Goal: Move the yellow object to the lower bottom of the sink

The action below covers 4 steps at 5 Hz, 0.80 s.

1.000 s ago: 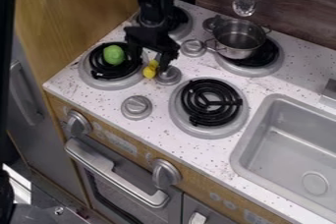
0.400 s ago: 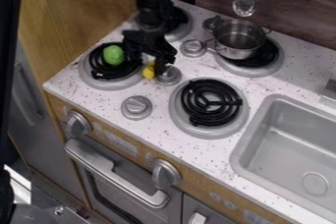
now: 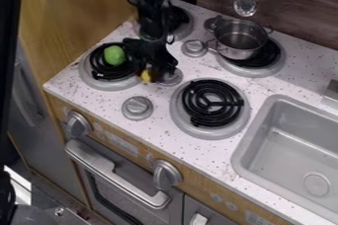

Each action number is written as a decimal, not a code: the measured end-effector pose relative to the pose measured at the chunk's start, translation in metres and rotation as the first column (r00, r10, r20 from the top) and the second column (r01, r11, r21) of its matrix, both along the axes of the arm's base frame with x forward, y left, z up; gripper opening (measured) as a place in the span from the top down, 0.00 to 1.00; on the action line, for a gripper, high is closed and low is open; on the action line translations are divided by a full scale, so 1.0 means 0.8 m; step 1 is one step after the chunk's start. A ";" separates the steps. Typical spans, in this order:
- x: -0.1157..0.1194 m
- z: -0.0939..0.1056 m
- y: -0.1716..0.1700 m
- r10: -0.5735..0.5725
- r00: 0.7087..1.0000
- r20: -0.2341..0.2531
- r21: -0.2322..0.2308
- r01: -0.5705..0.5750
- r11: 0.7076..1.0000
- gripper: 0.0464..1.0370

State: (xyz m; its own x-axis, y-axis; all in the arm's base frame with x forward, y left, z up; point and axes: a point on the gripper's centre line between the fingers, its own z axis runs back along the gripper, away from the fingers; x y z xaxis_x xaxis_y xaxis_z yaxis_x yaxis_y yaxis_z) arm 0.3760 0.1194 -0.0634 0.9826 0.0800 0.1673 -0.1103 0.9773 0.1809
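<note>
Cannot tell opening or hold, with gripper (image 3: 155,72) down at yellow object (image 3: 146,76) toward left edge of tabletop (image 3: 99,101); centre carefully, close squarely, lift straight past control knob (image 3: 174,76).

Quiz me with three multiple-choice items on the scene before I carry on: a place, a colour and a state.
1. Where is the yellow object?
A) in the sink
B) beside the front-left burner
C) on the floor

2. What colour is the object on that burner?
A) red
B) green
C) blue

3. How does the metal pot stand?
A) upright, uncovered
B) upright, lidded
C) on its side

1: B, it shows at the burner's edge, well away from the sink.
2: B, a green object lies on the black coil.
3: A, its rim faces up and its inside shows.
</note>
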 end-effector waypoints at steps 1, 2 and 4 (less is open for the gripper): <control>-0.005 0.002 -0.016 -0.034 0.999 0.010 0.005 0.034 0.999 0.64; 0.018 0.057 -0.058 -0.087 0.985 0.150 -0.017 0.090 0.996 0.64; -0.018 0.087 -0.132 -0.177 0.959 0.223 -0.045 0.192 0.980 0.64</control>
State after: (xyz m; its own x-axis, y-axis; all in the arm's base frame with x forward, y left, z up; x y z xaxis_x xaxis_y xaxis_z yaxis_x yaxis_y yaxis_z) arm 0.3618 0.0140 0.0061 0.9220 -0.0812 0.3785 0.0434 0.9933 0.1073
